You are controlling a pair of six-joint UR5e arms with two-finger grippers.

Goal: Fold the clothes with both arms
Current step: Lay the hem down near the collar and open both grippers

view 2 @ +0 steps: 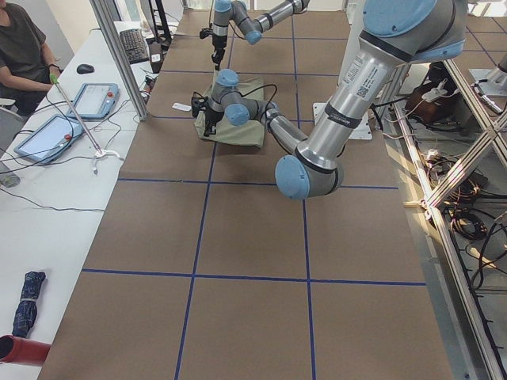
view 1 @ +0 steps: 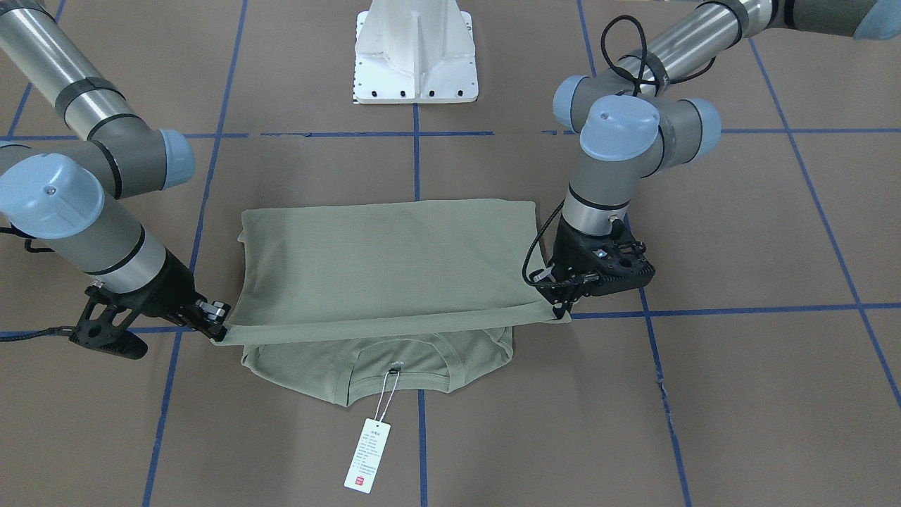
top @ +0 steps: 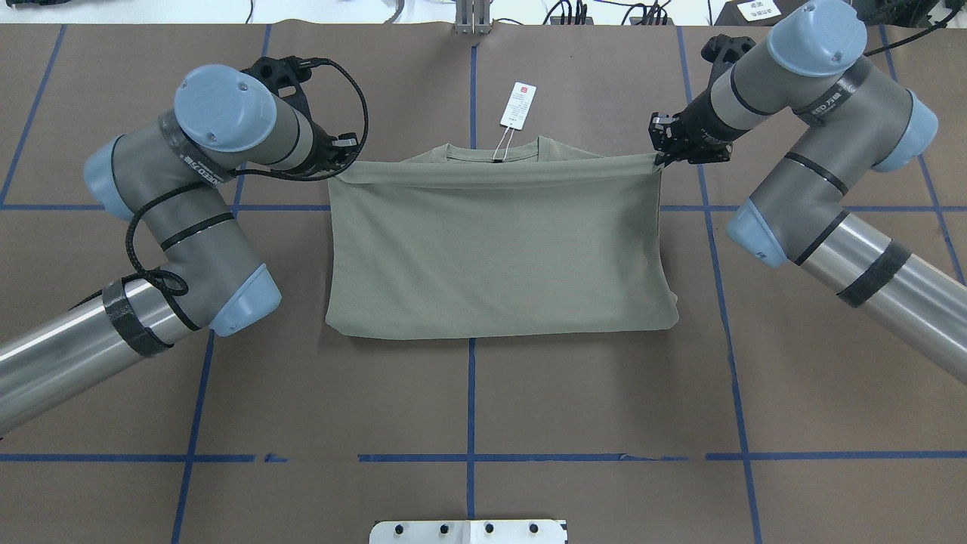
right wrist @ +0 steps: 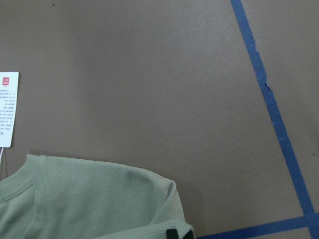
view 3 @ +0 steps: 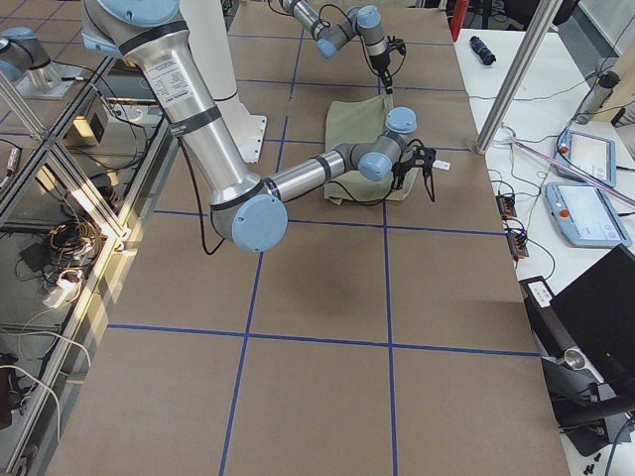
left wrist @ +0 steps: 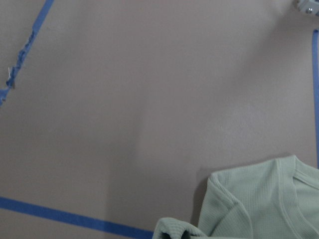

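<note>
- The left pincer (view 1: 559, 308), at the left of the overhead view, is clenched on one corner of the shirt's (top: 491, 249) raised edge.
- The shirt lies in the middle of the brown worktop (top: 468, 393), between the two pincers. Its upper layer is doubled over, and the edge is stretched taut from one pincer to the other, just short of the neckline.
- The right pincer (view 1: 218, 325), at the right, is clenched on the opposite corner of that edge.
- There is one shirt, one hang tag (top: 518, 104) and two arms: the left arm (top: 204, 189) and the right arm (top: 801, 151).
- The shirt is a pale sage-green knit forming a smooth rectangle. The collar peeks out beyond the held edge. The white tag with its red mark lies on the worktop past the collar, on a thin string.
</note>
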